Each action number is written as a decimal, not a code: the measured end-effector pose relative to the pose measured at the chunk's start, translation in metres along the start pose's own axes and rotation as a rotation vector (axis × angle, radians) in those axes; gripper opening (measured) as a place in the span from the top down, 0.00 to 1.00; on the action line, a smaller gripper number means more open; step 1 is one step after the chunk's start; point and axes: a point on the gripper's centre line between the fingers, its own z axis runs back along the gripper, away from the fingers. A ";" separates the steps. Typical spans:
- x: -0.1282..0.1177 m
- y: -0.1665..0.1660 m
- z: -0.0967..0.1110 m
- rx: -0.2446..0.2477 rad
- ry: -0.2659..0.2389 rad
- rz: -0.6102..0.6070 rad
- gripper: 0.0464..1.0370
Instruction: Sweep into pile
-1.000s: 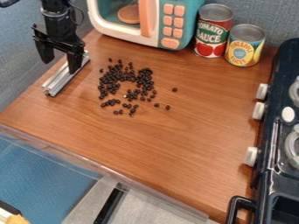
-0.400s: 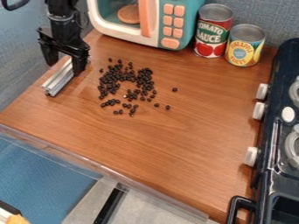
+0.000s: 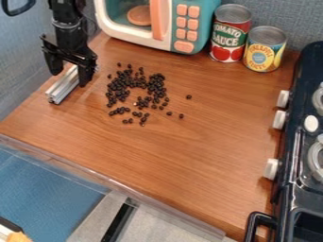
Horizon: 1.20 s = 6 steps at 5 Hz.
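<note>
Orange disc [image 3: 139,15] in toy microwave [image 3: 114,30] — beans [image 3: 115,88] loose on counter [image 3: 189,156] — claw [image 3: 69,79] spread wide, empty

Microwave [image 3: 157,23] and stove [image 3: 302,201] — cut off.

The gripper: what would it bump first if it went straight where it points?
Probably the metal bar. Depth is unclear, so the gripper, jaws open, might straddle it and touch the table.

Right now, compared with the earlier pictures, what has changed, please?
The gripper has shifted slightly right and down in the view, its jaws still apart at the metal bar; nothing was gripped or released. The bar, the scattered black beans and the tomato sauce can stayed as they were.
</note>
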 end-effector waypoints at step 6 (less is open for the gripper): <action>-0.007 -0.017 -0.002 -0.018 -0.018 -0.004 0.70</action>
